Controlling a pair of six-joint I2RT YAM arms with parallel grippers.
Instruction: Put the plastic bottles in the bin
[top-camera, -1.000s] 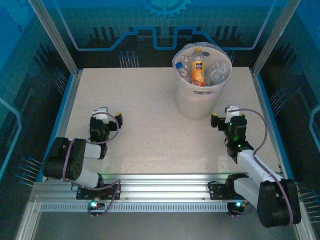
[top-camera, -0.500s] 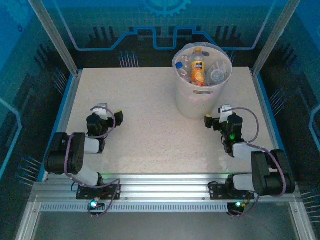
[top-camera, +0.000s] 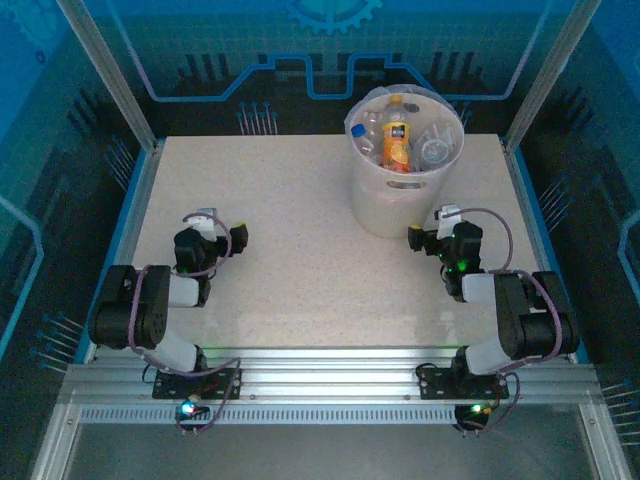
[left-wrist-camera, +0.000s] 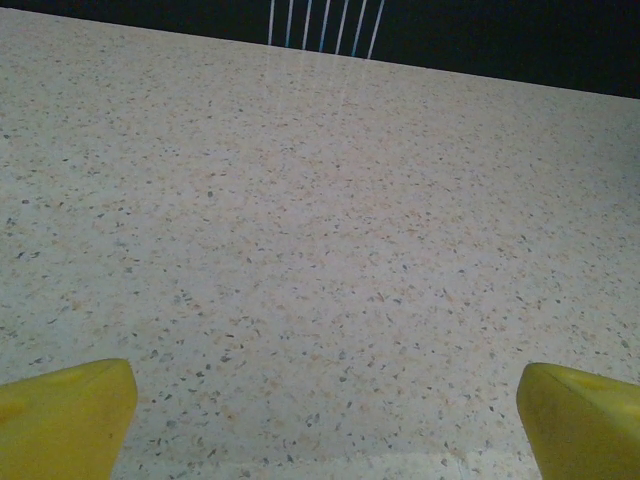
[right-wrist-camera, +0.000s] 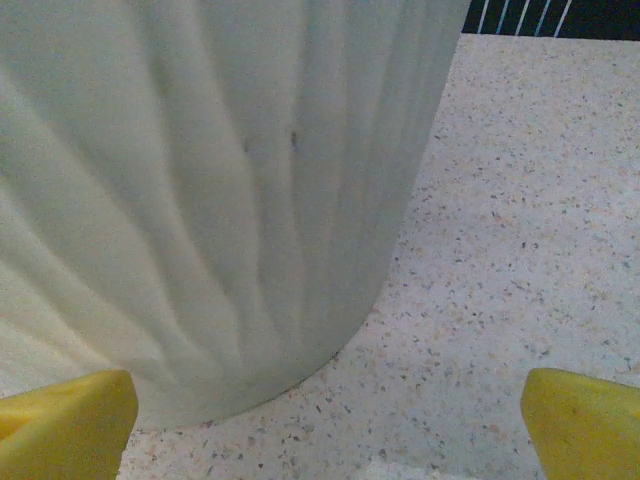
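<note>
The bin (top-camera: 404, 196), a whitish ribbed bucket, stands at the back of the table right of centre. Inside it lie several plastic bottles (top-camera: 430, 150), among them an upright orange one (top-camera: 397, 140). My right gripper (top-camera: 432, 230) hovers low over the table just right of the bin's base, open and empty. In the right wrist view the bin's wall (right-wrist-camera: 200, 190) rises close ahead between the spread yellow fingertips (right-wrist-camera: 65, 425). At the left of the table my left gripper (top-camera: 220, 230) is open over bare tabletop, its yellow fingertips (left-wrist-camera: 60, 420) wide apart.
The speckled table (top-camera: 290, 250) has raised blue edges left and right. Patterned blue walls on metal posts enclose it. The silver rail (top-camera: 320, 375) carrying both arm bases runs along the near edge.
The right arm has lowered its gripper. The right gripper has shifted slightly left and back, closer to the bin's base. The left gripper has barely moved.
</note>
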